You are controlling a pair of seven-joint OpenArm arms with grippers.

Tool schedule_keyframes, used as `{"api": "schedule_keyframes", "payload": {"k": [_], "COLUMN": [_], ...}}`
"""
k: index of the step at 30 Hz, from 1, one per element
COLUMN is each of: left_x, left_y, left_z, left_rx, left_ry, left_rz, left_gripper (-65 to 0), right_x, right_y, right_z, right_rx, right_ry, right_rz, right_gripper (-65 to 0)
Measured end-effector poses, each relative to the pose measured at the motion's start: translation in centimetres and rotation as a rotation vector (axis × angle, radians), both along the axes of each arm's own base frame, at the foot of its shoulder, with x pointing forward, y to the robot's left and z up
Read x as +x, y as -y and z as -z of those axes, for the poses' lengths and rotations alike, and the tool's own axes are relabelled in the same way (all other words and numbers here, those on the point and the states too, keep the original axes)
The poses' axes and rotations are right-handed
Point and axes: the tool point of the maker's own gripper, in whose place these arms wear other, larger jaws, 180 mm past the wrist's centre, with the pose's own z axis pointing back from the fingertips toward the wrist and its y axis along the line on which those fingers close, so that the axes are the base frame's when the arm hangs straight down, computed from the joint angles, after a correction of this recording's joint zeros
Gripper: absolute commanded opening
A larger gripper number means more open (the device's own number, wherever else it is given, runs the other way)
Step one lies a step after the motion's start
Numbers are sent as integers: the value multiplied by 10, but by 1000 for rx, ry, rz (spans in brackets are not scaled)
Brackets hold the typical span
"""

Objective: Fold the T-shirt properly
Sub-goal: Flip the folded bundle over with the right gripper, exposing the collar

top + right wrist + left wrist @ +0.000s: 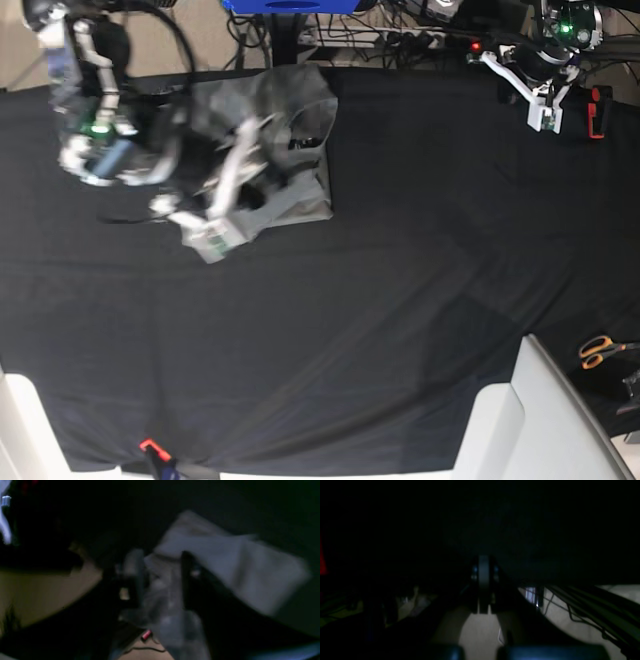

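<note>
The light grey T-shirt (290, 100) lies bunched and partly folded on the black cloth (420, 260) at the far left-middle of the base view. My right arm reaches over it, and my right gripper (296, 140) is above the shirt. The right wrist view is blurred. There the right gripper (162, 580) has its fingers apart, with grey T-shirt fabric (225, 557) between and beyond them. My left gripper (548, 112) is at the far right edge of the cloth, away from the shirt. In the dark left wrist view the left gripper (483, 585) is shut and empty.
Orange-handled scissors (600, 350) lie at the right edge. A white panel (540, 420) stands at the near right corner. A red and black object (597, 110) sits beside my left gripper. Cables and a blue object (290, 5) lie beyond the far edge.
</note>
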Motion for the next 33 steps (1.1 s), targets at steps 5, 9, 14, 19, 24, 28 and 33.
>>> {"api": "schedule_keyframes", "payload": {"k": [5, 9, 14, 19, 24, 28, 33], "left_x": [-2, -1, -1, -1, -2, -1, -2], "left_y": [0, 0, 2, 3, 6, 6, 6], "left_z": [1, 0, 1, 1, 2, 2, 2], "left_rx": [0, 0, -3, -5, -11, -10, -11], "left_ry": [-4, -2, -5, -4, -5, -5, -5], "left_rz": [-1, 0, 3, 5, 5, 6, 5], "left_gripper": [-650, -650, -650, -650, -650, -650, -650], "right_x": [-6, -11, -6, 5, 15, 27, 45], "right_y": [29, 37, 37, -12, -46, -70, -86], "right_z": [35, 70, 88, 78, 71, 75, 78], "right_rx": [-57, -87, -119, -56, -19, -16, -14], "right_ry": [-105, -206, -213, -183, -178, -189, -161], "right_rz": [79, 95, 107, 13, -36, -83, -110], "right_gripper": [-642, -645, -645, -645, -645, -645, -645]}}
